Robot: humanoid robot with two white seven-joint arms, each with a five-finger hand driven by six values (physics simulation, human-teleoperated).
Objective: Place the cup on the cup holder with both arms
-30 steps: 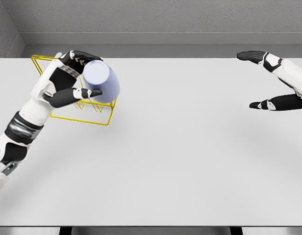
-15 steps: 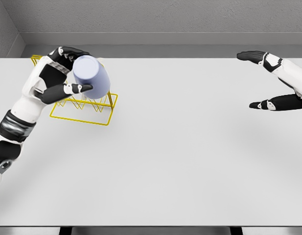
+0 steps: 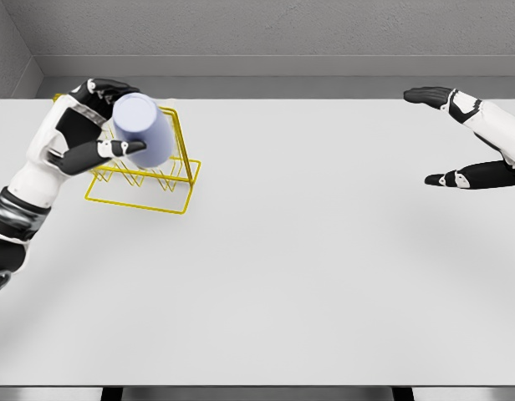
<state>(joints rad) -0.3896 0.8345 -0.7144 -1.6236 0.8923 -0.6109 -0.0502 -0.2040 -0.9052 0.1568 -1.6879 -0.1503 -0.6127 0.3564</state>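
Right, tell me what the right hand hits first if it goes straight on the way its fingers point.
Probably nothing: the right hand, open, points left across the bare table. The cup in the left hand lies far along that line; heights unclear.

Left hand [image 3: 86, 125] at upper left, fingers curled in a grasp, arm bent. Right hand [image 3: 471, 138] at right edge, fingers spread.

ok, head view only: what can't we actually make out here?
- Cup: whether it touches the cup holder or sits over a peg; cup and left hand cover that part of the rack.
- Rack's far left corner: behind the left hand.
- Cup's opening: faces away, only its closed base shows.
- Right hand, open: its arm is cut off by the right edge.
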